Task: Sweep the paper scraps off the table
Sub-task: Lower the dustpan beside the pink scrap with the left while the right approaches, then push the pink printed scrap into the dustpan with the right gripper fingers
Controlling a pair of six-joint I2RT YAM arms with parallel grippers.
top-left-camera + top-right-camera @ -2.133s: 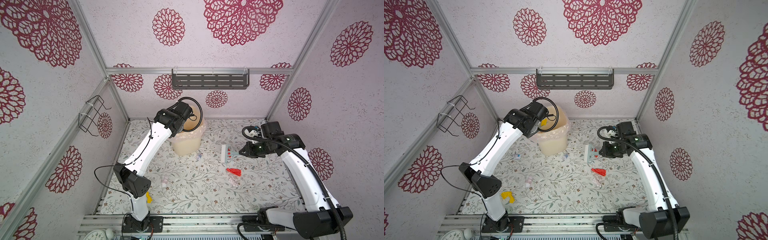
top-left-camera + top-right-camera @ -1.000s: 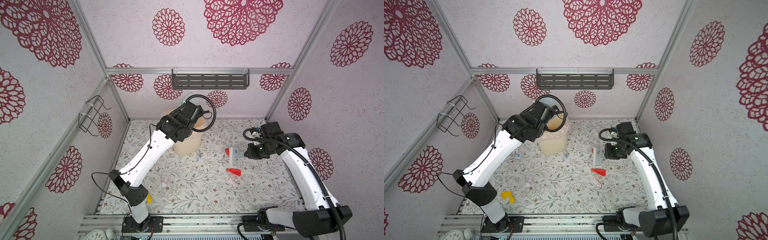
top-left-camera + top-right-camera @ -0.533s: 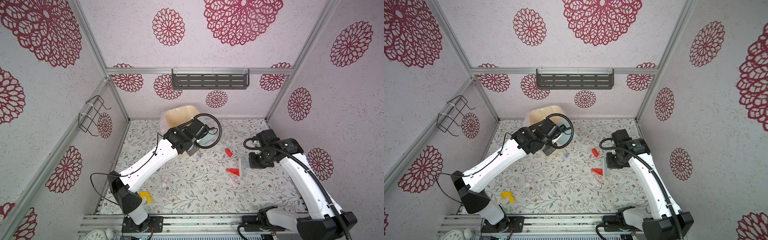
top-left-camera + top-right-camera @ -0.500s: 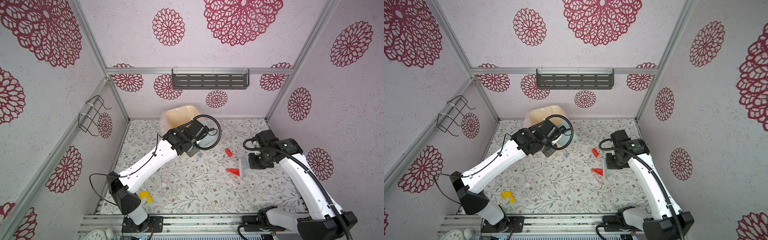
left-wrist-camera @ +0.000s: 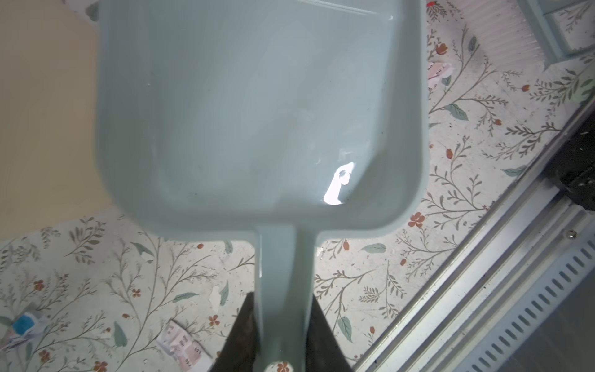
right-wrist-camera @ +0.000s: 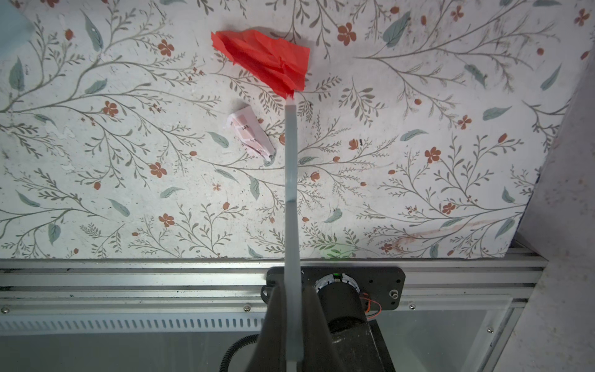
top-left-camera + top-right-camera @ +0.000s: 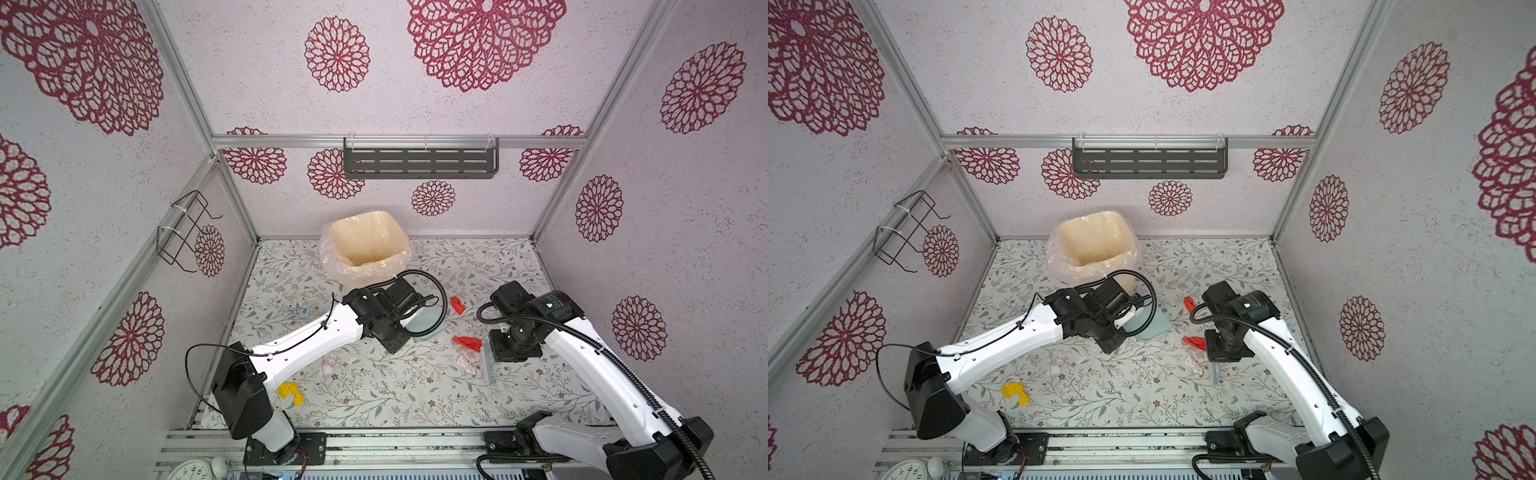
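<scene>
Paper scraps (image 7: pixel 468 341) lie scattered on the table (image 7: pixel 374 399) in both top views. Two red ones lie between the arms, and a pinkish-white scrap (image 7: pixel 465 365) lies just beside the hand brush (image 7: pixel 489 368). Another pinkish-white piece lies beside the left forearm, and a yellow scrap (image 7: pixel 290 392) near the left arm's base. Left gripper (image 7: pixel 415 311) carries the pale blue dustpan (image 7: pixel 428 326) in front of the bag-lined waste bin (image 7: pixel 361 272). Right gripper (image 7: pixel 505 353) points down at the table, with the brush below it.

Left wrist view: both fingers (image 5: pixel 241 338) are clamped on the dustpan handle. Whether the pan rests on the table cannot be told. The brush's white bristles show past the pan's far corner.

Right wrist view: the fingers (image 6: pixel 270 331) are pressed together on the brush, seen edge-on. Its far end meets the edge of a red scrap (image 6: pixel 264 61), and a pinkish-white scrap lies just beside it.
</scene>
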